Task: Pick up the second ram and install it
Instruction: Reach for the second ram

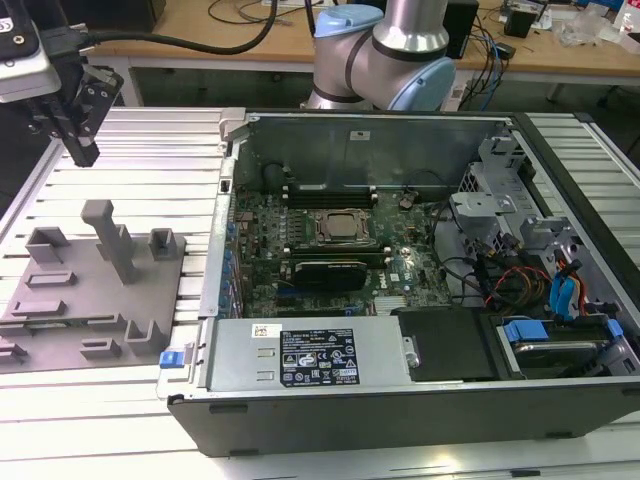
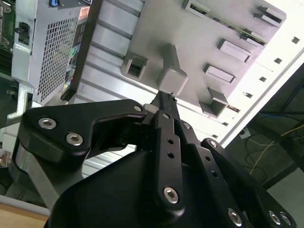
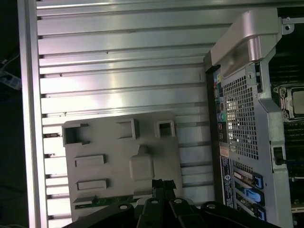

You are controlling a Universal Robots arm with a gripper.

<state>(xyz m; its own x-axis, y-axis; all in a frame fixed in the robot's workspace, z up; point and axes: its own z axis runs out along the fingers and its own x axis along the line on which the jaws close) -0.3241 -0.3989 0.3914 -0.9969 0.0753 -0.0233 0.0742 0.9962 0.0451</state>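
Observation:
The second ram [image 3: 111,200] is a narrow green stick lying flat in a slot along one edge of the grey holder plate [image 3: 118,147]. In the second wrist view the second ram [image 2: 237,32] runs along the plate's far edge. My gripper [image 1: 82,155] hangs in the air over the ribbed aluminium table, behind the grey plate [image 1: 90,300] at the exterior view's left. Its black fingers are shut together with nothing between them, as both wrist views show: the gripper [image 2: 165,97] and the gripper [image 3: 164,183] sit above the plate's tall post, apart from the ram.
The open computer case [image 1: 400,400] lies at the exterior view's right of the plate, with the motherboard and processor socket [image 1: 340,228], a black-shrouded card [image 1: 325,270], the power supply [image 1: 310,355] and loose cables [image 1: 520,280]. The arm's base [image 1: 380,50] stands behind the case.

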